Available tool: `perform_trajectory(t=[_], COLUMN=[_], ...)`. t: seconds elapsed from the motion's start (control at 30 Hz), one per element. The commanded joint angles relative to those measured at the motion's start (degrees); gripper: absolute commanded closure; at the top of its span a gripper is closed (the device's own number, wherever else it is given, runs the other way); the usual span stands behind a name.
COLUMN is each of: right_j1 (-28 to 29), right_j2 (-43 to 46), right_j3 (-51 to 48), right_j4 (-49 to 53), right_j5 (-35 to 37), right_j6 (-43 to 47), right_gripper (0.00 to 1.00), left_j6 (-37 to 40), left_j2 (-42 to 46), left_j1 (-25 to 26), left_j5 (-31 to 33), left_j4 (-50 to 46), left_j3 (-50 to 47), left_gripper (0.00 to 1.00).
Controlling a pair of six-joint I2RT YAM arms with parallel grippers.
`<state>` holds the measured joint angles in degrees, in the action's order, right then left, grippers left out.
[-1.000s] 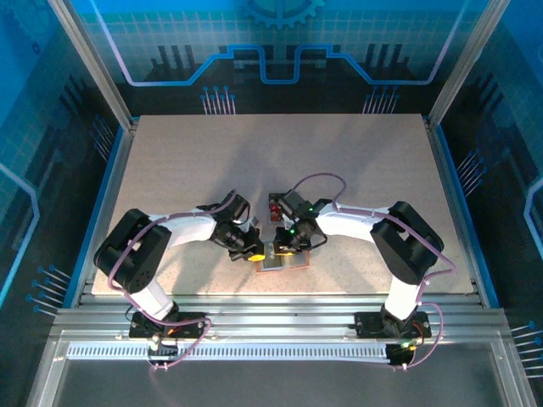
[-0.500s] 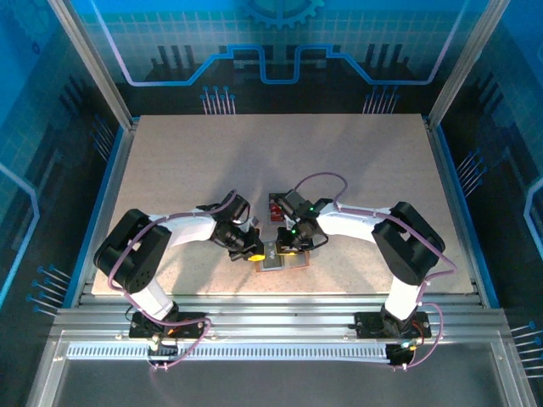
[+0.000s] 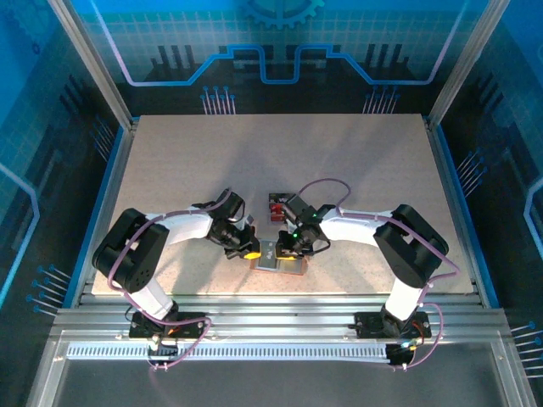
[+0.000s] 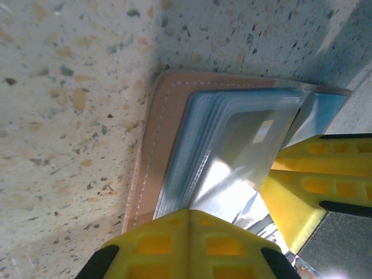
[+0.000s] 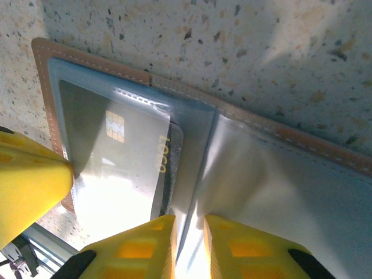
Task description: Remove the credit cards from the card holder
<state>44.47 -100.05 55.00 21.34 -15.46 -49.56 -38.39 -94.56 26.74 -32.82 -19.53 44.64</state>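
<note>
Two end effectors meet over the card holder, which lies spread open on the bench close to its near edge, between the two arms. The left end effector has its yellow fingers pressed fully together and grips nothing; its closed tip bears down on the stack of clear sleeves, probably to pin the card holder flat so it cannot slide or lift when something is pulled. The right end effector is nearly closed, its fingers parted only by a sliver, and a clear leaf of the card holder lies beneath them, not pinched. That pose looks meant to peel the leaf away from the stack and expose the pocket beneath. In that pocket a credit card with a chip sits tucked under plastic, its edge not yet free. A red card lies on the bench just behind the card holder, apart from it, so at least one seems already out. The next pull calls for a grip on the card itself, not on the sleeve.
</note>
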Motion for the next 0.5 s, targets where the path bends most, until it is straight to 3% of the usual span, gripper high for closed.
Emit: perform_trajectory(t=[0.0,0.47], right_j1=[0.64,-1.96], right_j2=[0.97,0.38], right_j3=[-0.53,0.19], right_j4=[0.62,1.59], right_j5=[1.47,1.8], right_j6=[-0.59,2.99], right_gripper=[0.8,0.81], left_j6=[1.61,0.07], left_j2=[1.05,3.08], left_j1=[-0.17,-0.13], left_j5=[-0.14,-1.11], left_j4=[-2.78,-1.0], left_j3=[0.8,0.89], left_gripper=[0.96,0.95])
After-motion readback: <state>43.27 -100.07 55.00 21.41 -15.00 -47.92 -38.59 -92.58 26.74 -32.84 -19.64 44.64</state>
